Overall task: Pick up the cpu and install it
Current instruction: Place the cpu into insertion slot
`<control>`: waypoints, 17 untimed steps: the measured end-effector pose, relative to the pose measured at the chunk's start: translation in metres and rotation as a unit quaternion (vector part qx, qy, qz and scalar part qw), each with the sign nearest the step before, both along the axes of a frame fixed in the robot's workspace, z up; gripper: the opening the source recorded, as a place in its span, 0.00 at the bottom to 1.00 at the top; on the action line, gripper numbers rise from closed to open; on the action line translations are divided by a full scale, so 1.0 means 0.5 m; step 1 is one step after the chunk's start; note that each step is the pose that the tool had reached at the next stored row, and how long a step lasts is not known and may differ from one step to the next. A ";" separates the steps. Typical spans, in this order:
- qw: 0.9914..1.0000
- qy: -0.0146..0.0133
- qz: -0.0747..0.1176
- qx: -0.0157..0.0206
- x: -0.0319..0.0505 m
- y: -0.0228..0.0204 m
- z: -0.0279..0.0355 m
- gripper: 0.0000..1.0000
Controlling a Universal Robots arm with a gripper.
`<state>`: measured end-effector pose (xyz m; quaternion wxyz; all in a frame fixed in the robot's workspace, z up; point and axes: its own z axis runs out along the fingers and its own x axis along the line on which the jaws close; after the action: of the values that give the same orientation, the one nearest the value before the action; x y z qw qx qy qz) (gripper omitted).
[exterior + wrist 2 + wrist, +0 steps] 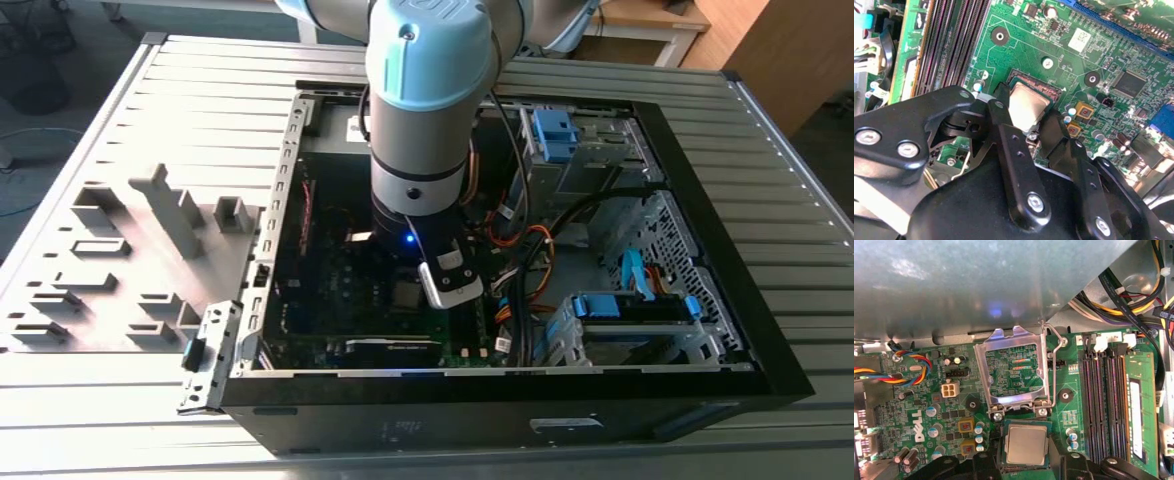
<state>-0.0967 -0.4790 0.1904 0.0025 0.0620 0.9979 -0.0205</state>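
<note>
Where the cpu [1026, 443] lies, the spread claw [1026, 107] straddles it.

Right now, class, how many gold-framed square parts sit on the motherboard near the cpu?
2: one gold-framed square and a second gold-framed square beside it, both close to the cpu. Others may be hidden.

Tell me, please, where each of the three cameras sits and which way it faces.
Exterior view: off the arm, raised, looking down into the open computer case; the arm shows.
Second wrist view: on the arm, looking past the pincer at the motherboard; the pincer straddles the cpu.
First wrist view: on the arm, facing the motherboard and the raised socket frame; pincer edges show.
Shared: both wrist views show the cpu and the motherboard.
</note>
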 end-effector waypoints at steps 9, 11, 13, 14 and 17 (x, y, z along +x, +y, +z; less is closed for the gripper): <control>1.000 -0.004 0.000 -0.005 -0.001 0.0023 0.000 0.51; 1.000 -0.004 0.000 -0.007 -0.001 0.0029 -0.001 0.51; 1.000 -0.004 0.000 -0.008 -0.001 0.0031 -0.002 0.51; 1.000 -0.004 0.000 -0.008 -0.001 0.0032 -0.002 0.51; 1.000 -0.004 0.000 -0.008 -0.001 0.0033 -0.002 0.51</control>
<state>-0.0970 -0.4774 0.1892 0.0069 0.0620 0.9976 -0.0285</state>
